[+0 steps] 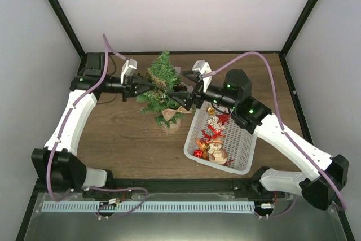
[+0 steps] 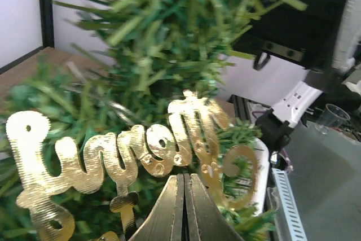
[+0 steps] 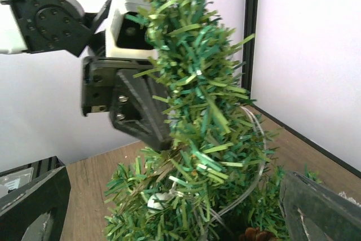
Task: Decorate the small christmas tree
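Note:
The small christmas tree (image 1: 163,80) stands upright at the back middle of the table on its tan base (image 1: 171,122). My left gripper (image 1: 149,87) reaches into its left side, and its jaws (image 2: 185,180) are shut. Its tips sit at the lower edge of a gold glitter script ornament (image 2: 113,150) that lies against the branches (image 2: 169,38). I cannot tell whether the tips pinch the ornament. From the right, my right gripper (image 1: 182,95) stands open, with the tree (image 3: 197,139) between its spread fingers (image 3: 34,207). The left arm's black fingers (image 3: 141,114) press into the foliage.
A white mesh basket (image 1: 248,156) stands right of the tree. It holds red snowflakes (image 1: 217,128), a red bauble and a small figure (image 1: 217,153). A clear loop of thread (image 3: 255,176) and a pine cone (image 3: 256,234) sit low in the tree. Black frame posts stand at the table's back corners.

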Available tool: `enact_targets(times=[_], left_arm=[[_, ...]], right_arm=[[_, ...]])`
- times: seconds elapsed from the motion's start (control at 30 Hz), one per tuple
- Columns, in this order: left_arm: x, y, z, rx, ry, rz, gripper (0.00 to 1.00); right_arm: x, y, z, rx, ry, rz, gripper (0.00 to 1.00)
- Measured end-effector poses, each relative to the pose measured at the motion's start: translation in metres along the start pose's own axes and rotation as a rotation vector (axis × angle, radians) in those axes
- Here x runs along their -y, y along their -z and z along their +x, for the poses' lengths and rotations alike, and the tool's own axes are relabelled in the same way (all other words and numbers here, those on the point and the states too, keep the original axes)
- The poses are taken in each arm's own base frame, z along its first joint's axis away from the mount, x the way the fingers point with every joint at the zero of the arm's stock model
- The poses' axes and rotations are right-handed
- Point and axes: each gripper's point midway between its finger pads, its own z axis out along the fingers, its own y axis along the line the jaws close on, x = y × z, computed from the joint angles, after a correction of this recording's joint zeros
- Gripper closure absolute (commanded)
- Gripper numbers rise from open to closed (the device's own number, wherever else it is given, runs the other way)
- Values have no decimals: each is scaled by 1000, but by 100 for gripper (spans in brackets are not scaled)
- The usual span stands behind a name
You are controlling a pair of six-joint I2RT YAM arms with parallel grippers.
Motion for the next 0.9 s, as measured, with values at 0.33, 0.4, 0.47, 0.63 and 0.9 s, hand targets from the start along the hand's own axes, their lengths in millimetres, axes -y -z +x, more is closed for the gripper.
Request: enact_targets(times=[0.33,0.4,0.47,0.63,0.9], left_arm=[[-29,-9,-11,18,16,-20,100],[-28,-9,-12,18,15,-18,100],[-27,-9,-13,20,10,-20,100],[-18,-6,-16,26,-3,-23,98],[-3,-3,-16,17,-30,-28,95]], right_arm=[[0,4,2,0,0,12,6],[0,5,2,1,1,14,6],[1,5,3,0,0,16,6],[1,5,4,-2,-1,19,6],[0,7,3,3,1,21,2]])
